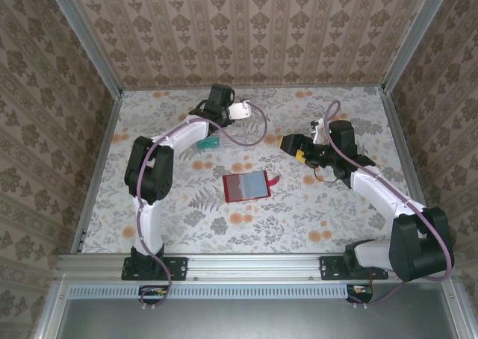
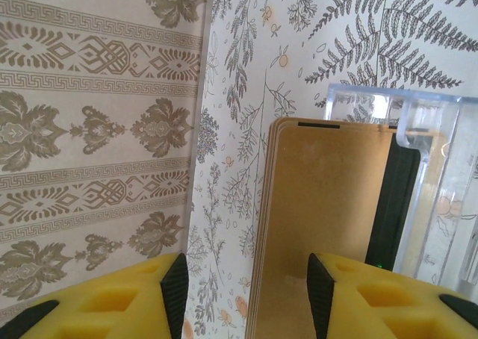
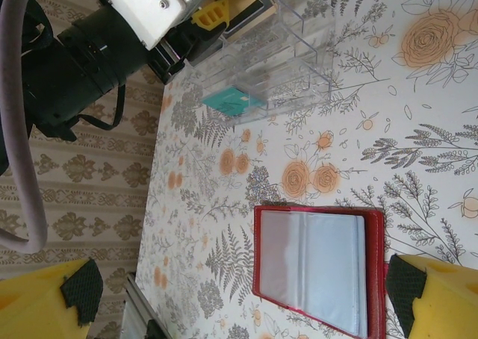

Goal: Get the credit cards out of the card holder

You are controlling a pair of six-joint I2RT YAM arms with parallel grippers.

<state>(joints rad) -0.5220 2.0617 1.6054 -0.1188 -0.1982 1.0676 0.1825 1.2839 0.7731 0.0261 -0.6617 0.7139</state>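
**Top, left wrist and right wrist views.** The left claw point(image 2: 246, 283) has its jaws apart. A stack of tan cards point(image 2: 321, 197) stands upright straight ahead of it, with its lower edge running down between the yellow fingers point(image 2: 175, 294). The stack sits close against the right-hand finger, and a gap of desk point(image 2: 224, 167) shows between it and the other finger. The cards rest in a clear plastic rack point(image 2: 448, 167), whose wall rises on the right side of this claw.

The right claw point(image 3: 243, 287) has its jaws spread wide and grips nothing. The card holder point(image 3: 314, 272) lies open and flat on the desk below this claw, framed between its two fingertips, with its pale grey-blue inner face up and its red border showing.

In the top view the card holder point(image 1: 246, 186) lies nearer the arm bases than the right claw point(image 1: 287, 142) and to that claw's left, apart from it. The rack point(image 1: 228, 136) lies beyond the card holder. A teal card point(image 3: 233, 101) lies at the end of the rack farthest from the right claw.
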